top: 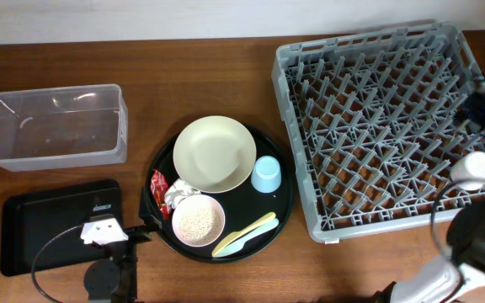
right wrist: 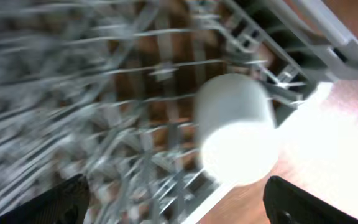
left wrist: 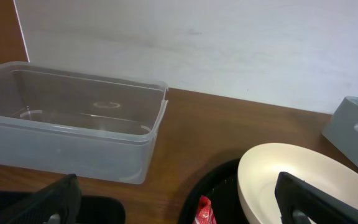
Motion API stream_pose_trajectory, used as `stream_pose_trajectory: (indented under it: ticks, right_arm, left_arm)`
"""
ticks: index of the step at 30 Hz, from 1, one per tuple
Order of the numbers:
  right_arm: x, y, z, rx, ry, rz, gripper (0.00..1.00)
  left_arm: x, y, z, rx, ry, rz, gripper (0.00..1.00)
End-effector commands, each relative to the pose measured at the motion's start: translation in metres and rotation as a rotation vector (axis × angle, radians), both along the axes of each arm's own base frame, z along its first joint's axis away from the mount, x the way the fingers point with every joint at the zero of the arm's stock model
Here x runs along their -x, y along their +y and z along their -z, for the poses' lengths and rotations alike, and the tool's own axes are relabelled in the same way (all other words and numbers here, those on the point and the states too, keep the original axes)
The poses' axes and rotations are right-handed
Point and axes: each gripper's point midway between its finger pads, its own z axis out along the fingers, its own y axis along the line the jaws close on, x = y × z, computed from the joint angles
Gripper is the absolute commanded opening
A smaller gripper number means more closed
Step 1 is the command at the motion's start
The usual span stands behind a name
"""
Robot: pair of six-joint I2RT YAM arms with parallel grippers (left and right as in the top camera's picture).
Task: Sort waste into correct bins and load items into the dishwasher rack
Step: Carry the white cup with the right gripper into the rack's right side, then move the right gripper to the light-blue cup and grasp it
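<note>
Overhead view of a wooden desk (top: 200,76). A grey dishwasher rack (top: 369,118) fills the right side. The white cup (top: 473,168) is inside it, close against the right wall and towards the front. The right jaws stand wide apart clear of the cup and touch nothing, so the cup rests on the pegs by itself. The left jaws, raised at the front left beside the flat black tray (top: 49,231), are also wide apart and empty.

The right arm appears to be moving away after setting the white cup down in the rack. To finish it well, the right arm should draw straight back along its own line. Both fingers need to stay clear of the cup, because a nudge could tip it over the wall just beside it.

The cup seems to lie tilted rather than upright. Its long axis runs across the pegs, and one round end faces the rack's outer edge and the wrist camera (glare hides whether that end is the mouth or the base).

Left of the rack, the round black tray (top: 251,206) holds the cream dish (top: 215,153), light blue cup (top: 266,175) and pink bowl (top: 198,220).
</note>
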Motion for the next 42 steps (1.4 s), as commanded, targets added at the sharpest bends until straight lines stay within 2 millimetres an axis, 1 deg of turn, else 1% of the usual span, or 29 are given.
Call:
stream_pose_trajectory:
  ticks: [1,3,4,5,8,9,10,11,12,15,16,19,20,21,23,24,25,27,30,32,35,38,41,42]
  right_arm:
    - [-0.015,0.078,-0.067,-0.06,-0.21,-0.261,0.9]
    - [-0.018,0.119,-0.074,-0.1,-0.222,-0.384,0.88]
    - [-0.019,0.141,-0.074,-0.121,-0.216,-0.453,0.86]
    - [-0.019,0.172,-0.072,-0.14,-0.198,-0.545,0.85]
    - [-0.017,0.24,-0.056,-0.165,-0.137,-0.761,0.82]
    - [-0.013,0.262,-0.049,-0.174,-0.112,-0.826,0.82]
    - [-0.008,0.29,-0.036,-0.17,-0.069,-0.903,0.82]
    - [-0.005,0.305,-0.025,-0.158,-0.035,-0.951,0.82]
    - [0.001,0.325,-0.01,-0.151,0.006,-1.01,0.82]
    - [0.019,0.366,0.028,-0.118,0.108,-1.139,0.8]
    - [0.024,0.375,0.039,-0.097,0.135,-1.171,0.78]
    - [0.039,0.4,0.064,-0.06,0.182,-1.258,0.79]
    - [0.042,0.406,0.07,-0.054,0.185,-1.276,0.8]
    - [0.042,0.408,0.075,-0.02,0.188,-1.278,0.8]
    - [0.036,0.4,0.083,0.085,0.188,-1.228,0.85]
    - [0.034,0.399,0.087,0.104,0.182,-1.224,0.86]
    - [0.032,0.403,0.093,0.093,0.163,-1.232,0.88]
    - [0.029,0.409,0.106,0.07,0.133,-1.236,0.88]
    - [0.031,0.41,0.125,0.06,0.122,-1.237,0.88]
    - [0.032,0.413,0.132,0.044,0.112,-1.24,0.87]
    - [0.025,0.418,0.135,0.042,0.073,-1.24,0.82]
    - [0.023,0.419,0.134,0.042,0.062,-1.24,0.75]
    - [0.022,0.419,0.133,0.046,0.06,-1.239,0.73]
    - [0.022,0.419,0.132,0.046,0.058,-1.239,0.69]
  left_arm:
    - [0.0,-0.001,0.001,-0.016,0.0,0.006,0.99]
    - [0.0,-0.001,0.001,-0.016,0.0,0.006,0.99]
    - [0.0,-0.001,0.001,-0.016,0.0,0.006,0.99]
    - [0.0,-0.001,0.001,-0.016,0.0,0.006,0.99]
    - [0.0,-0.001,0.001,-0.016,0.0,0.006,0.99]
    - [0.0,-0.001,0.001,-0.016,0.0,0.006,0.99]
    - [0.0,-0.001,0.001,-0.016,0.0,0.006,0.99]
    - [0.0,-0.001,0.001,-0.016,0.0,0.006,0.99]
    - [0.0,-0.001,0.001,-0.016,0.0,0.006,0.99]
    - [0.0,-0.001,0.001,-0.016,0.0,0.006,0.99]
    - [0.0,-0.001,0.001,-0.016,0.001,0.006,0.99]
    - [0.0,-0.001,0.001,-0.016,0.0,0.006,0.99]
    - [0.0,-0.001,0.001,-0.016,0.0,0.006,0.99]
    - [0.0,-0.001,0.001,-0.016,0.0,0.006,0.99]
    - [0.0,-0.001,0.001,-0.016,0.0,0.006,0.99]
    - [0.0,-0.001,0.001,-0.016,0.001,0.006,0.99]
    - [0.0,-0.001,0.001,-0.016,0.0,0.006,0.99]
    - [0.0,-0.001,0.001,-0.016,0.0,0.006,0.99]
    - [0.0,-0.001,0.001,-0.016,0.0,0.006,0.99]
    - [0.0,-0.001,0.001,-0.016,0.001,0.006,0.99]
    - [0.0,-0.001,0.001,-0.016,0.0,0.006,0.99]
    - [0.0,-0.001,0.001,-0.016,0.0,0.006,0.99]
    - [0.0,-0.001,0.001,-0.016,0.0,0.006,0.99]
    - [0.0,0.0,0.001,-0.016,0.0,0.006,0.99]
